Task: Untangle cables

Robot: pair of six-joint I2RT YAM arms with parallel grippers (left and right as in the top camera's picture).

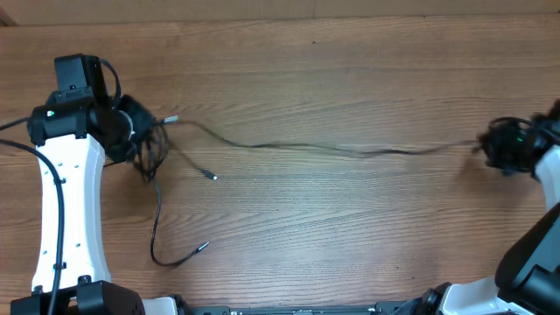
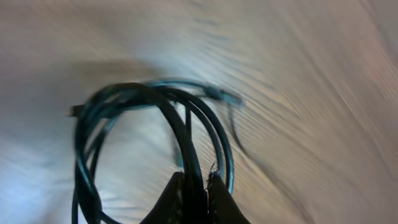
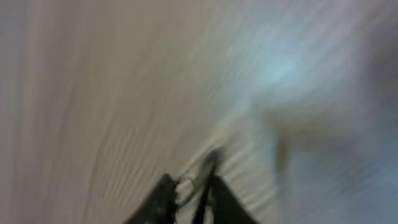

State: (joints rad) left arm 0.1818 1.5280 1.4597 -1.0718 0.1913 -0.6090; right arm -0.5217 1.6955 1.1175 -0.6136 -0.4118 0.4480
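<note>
The cables are thin black cords. One long strand runs across the table from the tangle at the left to my right gripper. My left gripper is shut on the looped bundle, and a strand passes between its tips. Another strand hangs from the tangle and curls toward the front edge. A short end with a plug lies beside it. In the blurred right wrist view my right gripper stands slightly open, with the cable end leaning on one finger.
The wooden table carries only the cords. The white left arm stands over the left side of the table. The right arm comes in from the lower right corner.
</note>
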